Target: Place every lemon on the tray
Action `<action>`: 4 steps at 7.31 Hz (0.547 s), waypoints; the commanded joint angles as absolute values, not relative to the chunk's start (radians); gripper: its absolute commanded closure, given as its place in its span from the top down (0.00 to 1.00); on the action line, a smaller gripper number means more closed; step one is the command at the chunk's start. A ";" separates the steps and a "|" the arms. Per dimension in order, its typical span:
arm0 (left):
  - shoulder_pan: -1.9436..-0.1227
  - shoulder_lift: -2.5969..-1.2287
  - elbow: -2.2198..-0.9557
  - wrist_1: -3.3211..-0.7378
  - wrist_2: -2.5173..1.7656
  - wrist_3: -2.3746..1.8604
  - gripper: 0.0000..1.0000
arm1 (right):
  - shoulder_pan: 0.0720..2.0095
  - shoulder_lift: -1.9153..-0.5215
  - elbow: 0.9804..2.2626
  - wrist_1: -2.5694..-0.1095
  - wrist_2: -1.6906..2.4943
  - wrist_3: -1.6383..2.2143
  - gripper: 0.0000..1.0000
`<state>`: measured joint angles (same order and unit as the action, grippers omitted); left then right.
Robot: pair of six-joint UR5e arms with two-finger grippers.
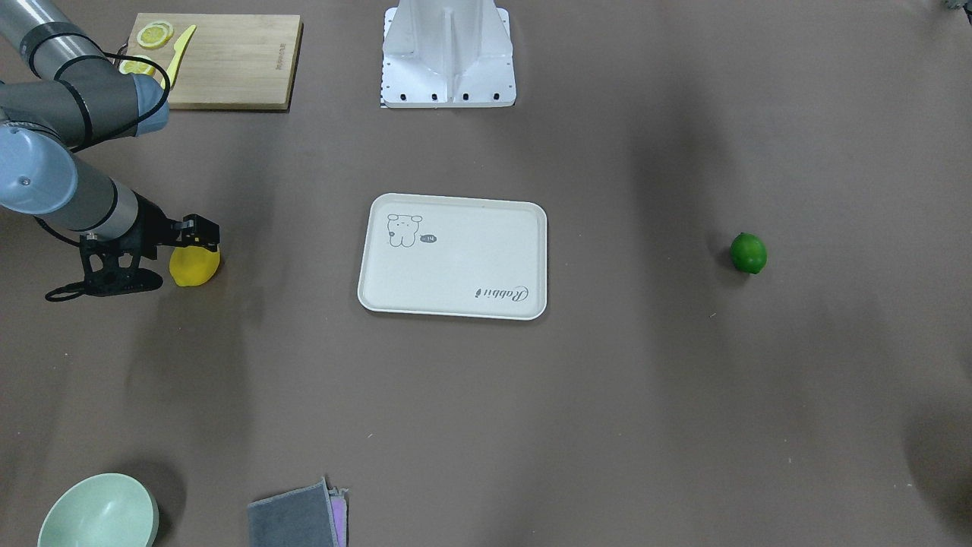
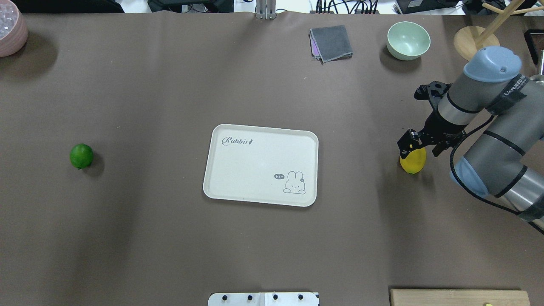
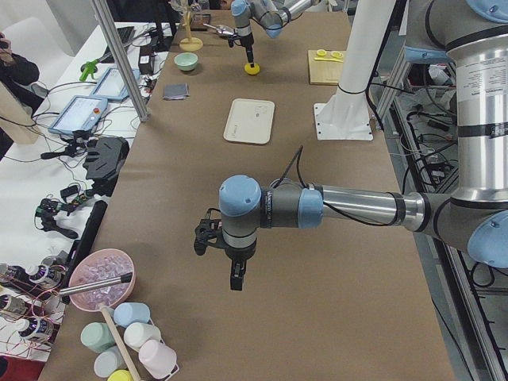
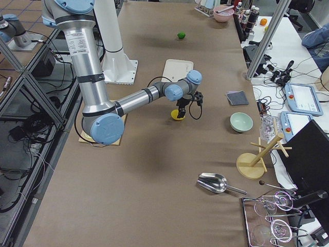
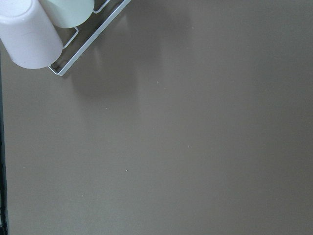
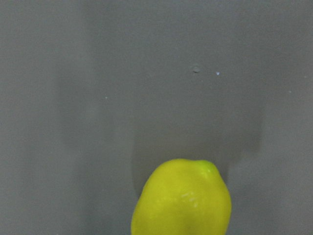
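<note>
1. The right claw (image 1: pixel 199 237) hangs directly over the yellow lemon (image 1: pixel 194 267), and its fingers overlap the fruit's top in both table-wide views. They are wide open, not clenched on the fruit.
2. In the right wrist view the lemon sits just beneath the claw on the tabletop (image 1: pixel 531 425). Its long axis runs up that view, nubbed end leading.
3. The tray (image 1: pixel 456 266) lies well apart from this claw, toward the table's middle and to the robot's left. Neither lemon is on it yet.
4. The green lemon (image 1: pixel 749 253) lies beyond the tray, on the side far from the right claw.
5. The left claw (image 3: pixel 236 278) shows only in a side view, over bare tabletop, so it cannot be told whether it is released or clenched. It is probably the nearer claw to the green fruit.
</note>
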<state>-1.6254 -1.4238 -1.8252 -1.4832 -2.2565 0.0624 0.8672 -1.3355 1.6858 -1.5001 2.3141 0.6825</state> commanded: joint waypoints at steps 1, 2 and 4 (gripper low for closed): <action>-1.503 -1.454 -1.835 -1.561 -2.266 -0.180 0.98 | 0.847 -1.339 1.675 -1.493 2.313 0.677 0.99; -1.440 -1.462 -1.833 -1.590 -2.267 -0.205 0.98 | 0.839 -1.341 1.664 -1.493 2.313 0.675 0.99; -1.298 -1.584 -1.832 -1.611 -2.293 -0.370 0.97 | 0.827 -1.348 1.646 -1.493 2.312 0.672 0.99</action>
